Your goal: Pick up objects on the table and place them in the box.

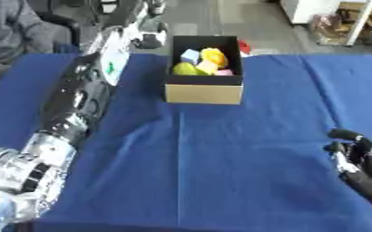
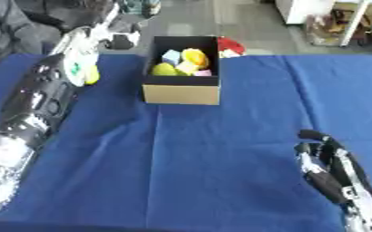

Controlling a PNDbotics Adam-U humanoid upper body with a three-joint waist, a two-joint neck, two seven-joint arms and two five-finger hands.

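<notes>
Right hand (image 2: 332, 170): seen at the lower right of the frame, fingers relaxed and apart, nothing held.
Left hand: seen at the upper left, open.
Box (image 1: 203, 93): placed upper centre on the blue cloth (image 1: 221, 158).
Objects (image 1: 205, 62): yellow, blue and pink pieces are seen inside the box.

Both eye views look down from the head onto the blue surface (image 1: 221, 172), facing the box (image 1: 204, 93) at the far edge. Slightly offset sideways; both share nearly everything.
</notes>
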